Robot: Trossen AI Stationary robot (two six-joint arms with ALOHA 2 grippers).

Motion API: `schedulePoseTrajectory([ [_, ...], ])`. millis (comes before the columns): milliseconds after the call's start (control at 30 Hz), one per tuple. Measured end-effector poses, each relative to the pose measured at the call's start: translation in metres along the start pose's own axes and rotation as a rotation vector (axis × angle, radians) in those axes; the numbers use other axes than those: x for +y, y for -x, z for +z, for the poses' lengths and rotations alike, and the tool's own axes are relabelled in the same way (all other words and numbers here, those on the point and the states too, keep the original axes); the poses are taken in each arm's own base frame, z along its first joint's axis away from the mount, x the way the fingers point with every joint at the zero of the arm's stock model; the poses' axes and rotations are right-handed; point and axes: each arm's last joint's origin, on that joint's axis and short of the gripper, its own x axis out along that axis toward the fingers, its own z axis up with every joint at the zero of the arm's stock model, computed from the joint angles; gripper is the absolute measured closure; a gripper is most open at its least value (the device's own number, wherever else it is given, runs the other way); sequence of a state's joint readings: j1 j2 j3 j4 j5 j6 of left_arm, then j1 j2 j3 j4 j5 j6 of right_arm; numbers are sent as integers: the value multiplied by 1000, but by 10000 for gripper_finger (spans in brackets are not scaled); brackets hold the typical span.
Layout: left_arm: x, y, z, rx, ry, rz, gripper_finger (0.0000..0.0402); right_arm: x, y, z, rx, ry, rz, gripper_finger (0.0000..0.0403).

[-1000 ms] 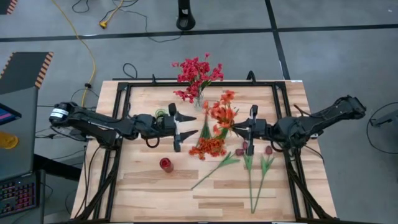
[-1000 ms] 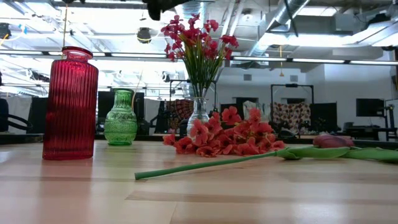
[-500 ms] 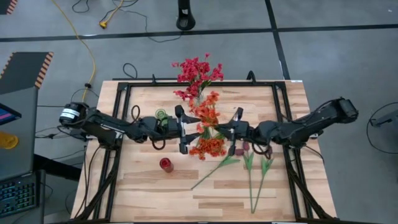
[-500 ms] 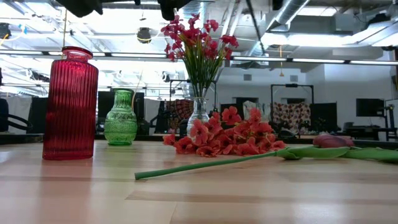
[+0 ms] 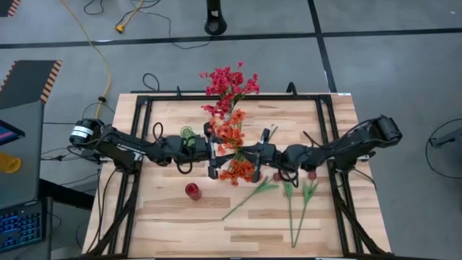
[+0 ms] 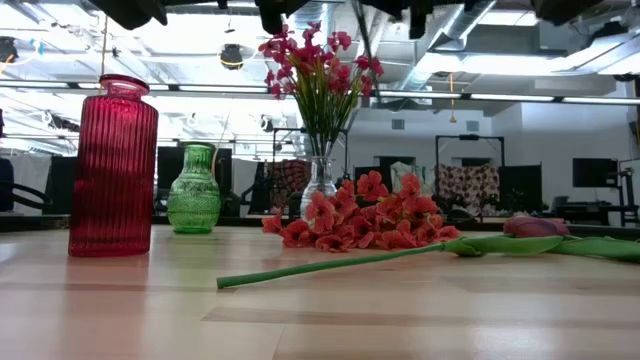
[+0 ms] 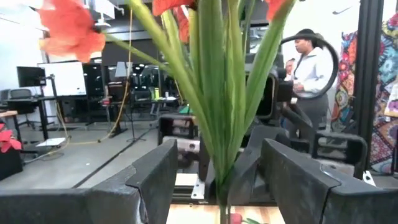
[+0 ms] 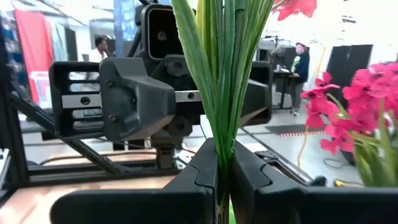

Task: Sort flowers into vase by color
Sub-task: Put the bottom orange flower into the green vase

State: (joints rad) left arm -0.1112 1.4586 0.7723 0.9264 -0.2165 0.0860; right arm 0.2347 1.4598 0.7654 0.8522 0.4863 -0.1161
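Observation:
My right gripper (image 5: 246, 153) is over mid-table, shut on an orange blossom spray (image 5: 229, 131). My left gripper (image 5: 219, 153) faces it, open. Its two fingers (image 7: 155, 180) stand on either side of the spray's green stems (image 7: 216, 118) without touching them. A second orange spray (image 5: 242, 171) lies flat on the table below them. Pink-red flowers (image 5: 229, 85) stand in a clear vase (image 6: 320, 183) at the far edge. A green vase (image 5: 187, 133) and a red vase (image 5: 193, 191) stand at the left. Dark red tulips (image 5: 291, 193) lie on the table at the right. My right gripper pinches the orange spray's bundle of green stems (image 8: 224, 134) between its two fingers, low on the stems. The fingers come in level from the table's right and lie across the stems. The spray stands upright above the fingers, lifted clear of the table.
A black frame rail (image 5: 144, 115) runs around the table top. Bare wood lies along the near edge (image 5: 180, 227). People (image 7: 311, 68) stand in the room beyond the table.
My right gripper has travelled toward the table's left and sunk a little. It has carried the upright orange spray until its stems stand between my left gripper's open fingers. My left gripper has edged slightly toward the table's right, then kept still.

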Motion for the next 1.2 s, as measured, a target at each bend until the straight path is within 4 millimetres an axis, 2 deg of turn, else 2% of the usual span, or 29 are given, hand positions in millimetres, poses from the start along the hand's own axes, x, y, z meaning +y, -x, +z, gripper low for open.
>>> schedulePoseTrajectory([
  [433,0,0,0,2,0,-2,180,3,-32,-7,-55,-3,69,356],
  [633,0,0,0,1,0,-1,187,6,-35,-10,-47,58,71,356],
  [1200,0,0,0,1,-8,3,344,5,-36,-11,-36,65,66,353],
])
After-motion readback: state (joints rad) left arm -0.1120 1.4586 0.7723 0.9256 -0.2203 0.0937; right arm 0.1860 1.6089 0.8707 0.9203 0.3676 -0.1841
